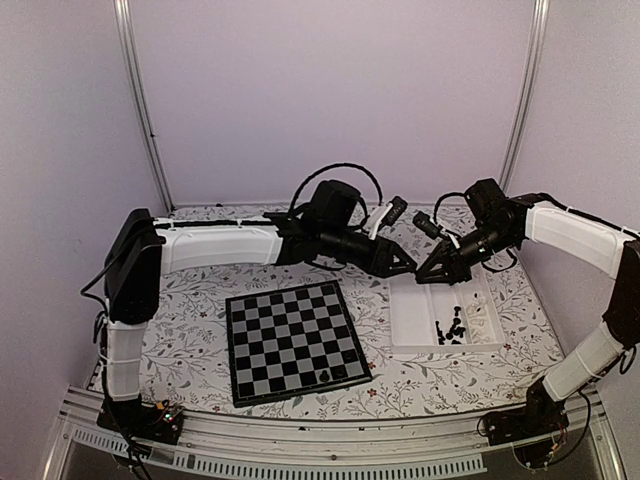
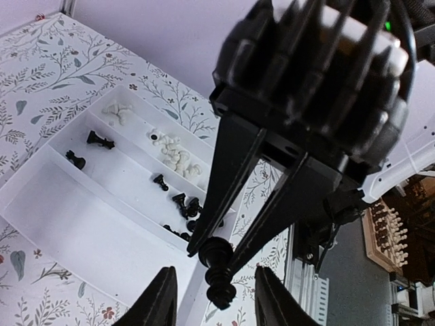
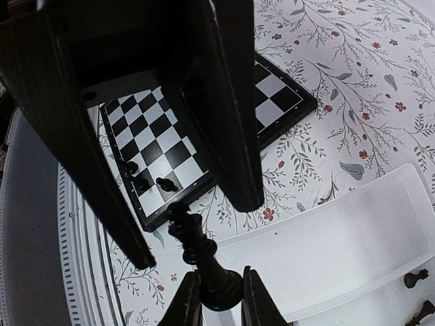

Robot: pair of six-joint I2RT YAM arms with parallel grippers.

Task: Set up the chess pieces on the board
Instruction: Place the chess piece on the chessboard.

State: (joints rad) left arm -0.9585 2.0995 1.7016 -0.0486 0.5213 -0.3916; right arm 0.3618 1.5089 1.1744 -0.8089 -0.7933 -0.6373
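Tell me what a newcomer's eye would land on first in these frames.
What looks like a mid-air handover near the far left corner of the white tray: the right tool pinches a tall black chess piece by its base, and the left tool stands open on either side of it. The chessboard is nearly bare, with three small black pieces by its near edge. Loose black pieces and cream pieces lie in the tray's right-hand compartments.

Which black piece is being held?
The tall piece gripped at its base by the right hand; the rest sit in the tray or on the board.
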